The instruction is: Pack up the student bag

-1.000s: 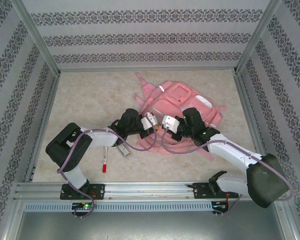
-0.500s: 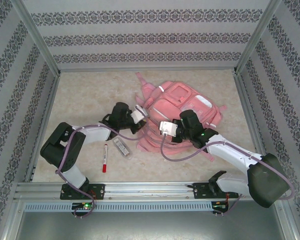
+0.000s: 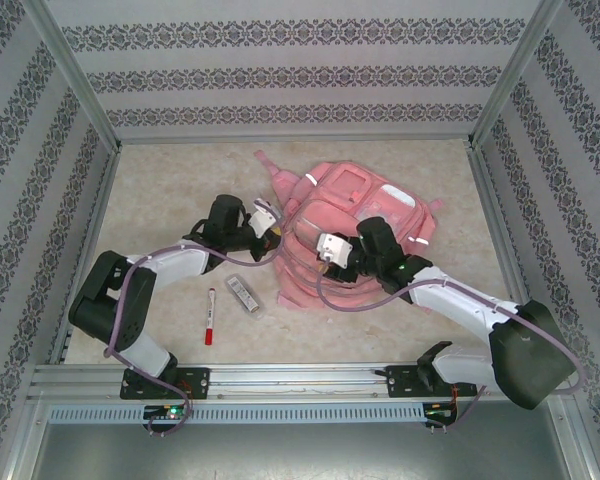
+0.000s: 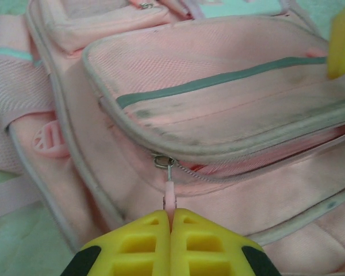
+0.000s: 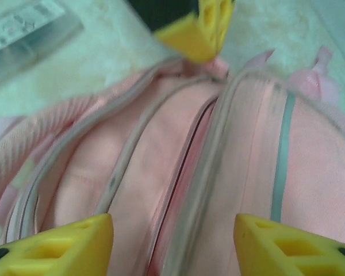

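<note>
The student bag (image 3: 355,225), a large pink backpack with silver strips, lies at the table's middle right. At its left edge my left gripper (image 3: 273,228) is shut on the pink zipper pull (image 4: 170,196), which hangs from the slider (image 4: 163,161) of a partly open zip. Above the bag's near left part my right gripper (image 3: 320,252) stands open. In the right wrist view its yellow fingers (image 5: 57,244) straddle the dark open zip seam (image 5: 187,155), and the left gripper's yellow tips (image 5: 204,26) show at the top.
A red-capped pen (image 3: 209,316) and a small clear case (image 3: 243,294) lie on the beige table (image 3: 170,190) left of the bag. The clear case (image 5: 23,34) shows again at the right wrist view's top left. Patterned walls and metal rails enclose the table.
My left gripper has pulled away to the upper left with the zipper pull. The bag has shifted left and turned with it. My right gripper opened over the bag.
</note>
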Robot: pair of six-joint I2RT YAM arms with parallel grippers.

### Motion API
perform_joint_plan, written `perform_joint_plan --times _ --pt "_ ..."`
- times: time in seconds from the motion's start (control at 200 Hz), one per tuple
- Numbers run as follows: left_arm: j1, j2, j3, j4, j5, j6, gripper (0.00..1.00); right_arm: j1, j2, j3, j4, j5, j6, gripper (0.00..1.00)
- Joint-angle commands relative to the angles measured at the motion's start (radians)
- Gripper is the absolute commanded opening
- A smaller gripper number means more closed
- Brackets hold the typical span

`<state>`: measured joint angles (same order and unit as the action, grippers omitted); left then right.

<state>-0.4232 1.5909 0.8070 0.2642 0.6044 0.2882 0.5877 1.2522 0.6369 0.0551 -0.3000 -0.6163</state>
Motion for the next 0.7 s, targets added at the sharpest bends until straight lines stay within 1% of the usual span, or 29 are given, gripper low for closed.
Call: perform_joint_plan --times 0.0,0.095,0.175,0.255,0.28,0.34,0.365,0.415,0.45,0.505,0.57,0.645,0.695 --pt "-0.068 -0.035 0.020 -0.026 0.013 -0.018 0.00 0.029 0.048 0.008 0.107 0.064 0.162 0.58" --pt "-0.096 -0.037 0.003 0.001 -0.002 -0.039 0.00 0.052 0.090 0.034 0.102 0.144 0.135 0.58" --pt "-0.101 -0.038 -0.011 0.026 -0.009 -0.055 0.00 0.062 0.131 0.054 0.096 0.167 0.110 0.58" --pt "-0.101 -0.047 -0.014 0.016 -0.035 -0.046 0.00 0.073 0.170 0.072 0.088 0.226 0.076 0.52" --pt "-0.101 -0.050 -0.014 0.012 -0.044 -0.043 0.00 0.074 0.181 0.077 0.081 0.239 0.062 0.46" --pt "-0.101 -0.060 -0.013 0.003 -0.064 -0.035 0.00 0.082 0.196 0.084 0.058 0.259 0.009 0.27" --pt "-0.100 -0.063 -0.011 -0.002 -0.074 -0.030 0.00 0.085 0.198 0.084 0.052 0.276 -0.010 0.18" --pt "-0.101 -0.068 -0.007 -0.015 -0.093 -0.012 0.00 0.087 0.193 0.080 0.037 0.281 -0.056 0.05" --pt "-0.099 -0.067 0.000 -0.034 -0.110 0.005 0.00 0.087 0.181 0.076 0.023 0.268 -0.092 0.00" --pt "-0.097 -0.062 0.020 -0.071 -0.137 0.034 0.00 0.087 0.153 0.069 -0.027 0.207 -0.164 0.00" --pt "-0.083 -0.049 0.045 -0.101 -0.173 0.046 0.00 0.087 0.105 0.076 -0.141 0.103 -0.262 0.00" --pt "-0.051 -0.018 0.083 -0.125 -0.149 0.039 0.00 0.084 0.049 0.072 -0.209 -0.001 -0.330 0.00" --pt "-0.038 0.008 0.114 -0.150 -0.132 0.059 0.00 0.084 0.014 0.063 -0.235 -0.059 -0.365 0.00"
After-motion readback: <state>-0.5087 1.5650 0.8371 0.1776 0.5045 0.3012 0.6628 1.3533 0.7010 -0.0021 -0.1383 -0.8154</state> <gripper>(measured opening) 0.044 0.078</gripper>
